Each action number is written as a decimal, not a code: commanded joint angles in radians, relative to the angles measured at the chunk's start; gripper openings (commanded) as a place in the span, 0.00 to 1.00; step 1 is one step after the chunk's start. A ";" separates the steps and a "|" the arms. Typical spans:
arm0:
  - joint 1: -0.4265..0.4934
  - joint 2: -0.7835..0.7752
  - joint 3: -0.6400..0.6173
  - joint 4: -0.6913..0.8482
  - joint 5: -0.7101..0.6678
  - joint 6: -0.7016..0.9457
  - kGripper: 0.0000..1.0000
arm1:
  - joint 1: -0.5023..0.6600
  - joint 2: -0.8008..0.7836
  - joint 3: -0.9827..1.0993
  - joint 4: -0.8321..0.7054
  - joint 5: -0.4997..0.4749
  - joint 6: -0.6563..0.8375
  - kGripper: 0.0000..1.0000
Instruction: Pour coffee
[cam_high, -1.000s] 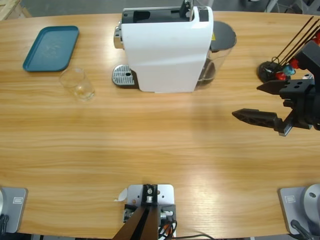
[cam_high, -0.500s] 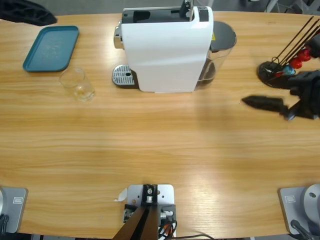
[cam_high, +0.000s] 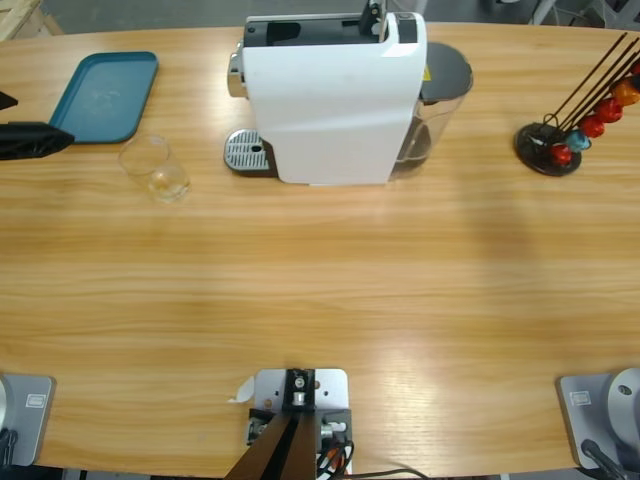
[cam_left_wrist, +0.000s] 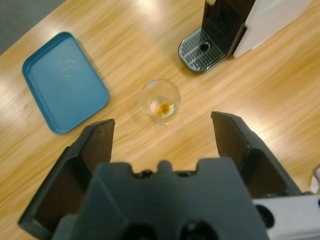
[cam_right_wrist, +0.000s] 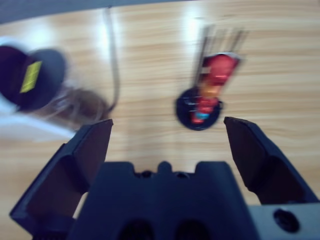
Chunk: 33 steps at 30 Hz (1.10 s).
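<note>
While both arms hang above the table w/ nothing gripped, scene reads as below (landmark = coffee machine (cam_high: 330, 95)).

Table: long wooden table (cam_high: 320, 300), machine stands at its far middle.
Coffee machine: white body, black top; round metal drip grate (cam_high: 247, 152) at its front-left foot. Left wrist view shows same grate (cam_left_wrist: 202, 47) under the black spout recess.
Glass: small clear glass (cam_high: 155, 168) on bare wood, near machine's drip grate, to the grate's left in high view; upright, touching nothing. Left wrist view looks down into it (cam_left_wrist: 159, 100).
Coffee: only a small brownish-amber trace (cam_left_wrist: 163, 107) at glass bottom; foam can't be made out.
Tray: teal tray (cam_high: 103, 96), further from machine than glass, just beyond glass toward table's far-left corner; not touching glass. Also in left wrist view (cam_left_wrist: 64, 82).
Left gripper: (cam_left_wrist: 162, 132) jaws spread wide, released, holding nothing; glass sits between jaw tips in its view, lower down. High view shows just a black tip (cam_high: 30, 140) at left edge, beside tray.
Right gripper: (cam_right_wrist: 167, 140) jaws wide apart, released, nothing btwn them; not seen in high view.
Capsule stand: black round base w/ thin rods and red/orange capsules (cam_high: 575, 125), well right of machine; blurred in right wrist view (cam_right_wrist: 205, 102).
Water tank: clear, dark-lidded tank (cam_high: 440, 85) on machine's right side.
</note>
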<state>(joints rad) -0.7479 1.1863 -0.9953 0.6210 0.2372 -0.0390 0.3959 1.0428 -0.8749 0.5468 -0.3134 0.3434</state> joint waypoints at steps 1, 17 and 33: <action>-0.008 -0.010 0.051 -0.014 0.020 -0.024 0.83 | -0.073 0.011 0.053 -0.064 -0.081 0.028 0.84; -0.008 0.007 0.061 -0.035 0.041 -0.036 0.83 | -0.109 0.228 -0.056 -0.068 -0.011 -0.012 0.76; -0.008 0.005 0.061 -0.035 0.050 -0.033 0.83 | -0.186 0.267 -0.070 -0.091 0.015 -0.012 0.76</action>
<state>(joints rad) -0.7485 1.1812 -0.9689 0.5964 0.2678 -0.0668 0.2296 1.2532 -0.9373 0.4776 -0.3251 0.3434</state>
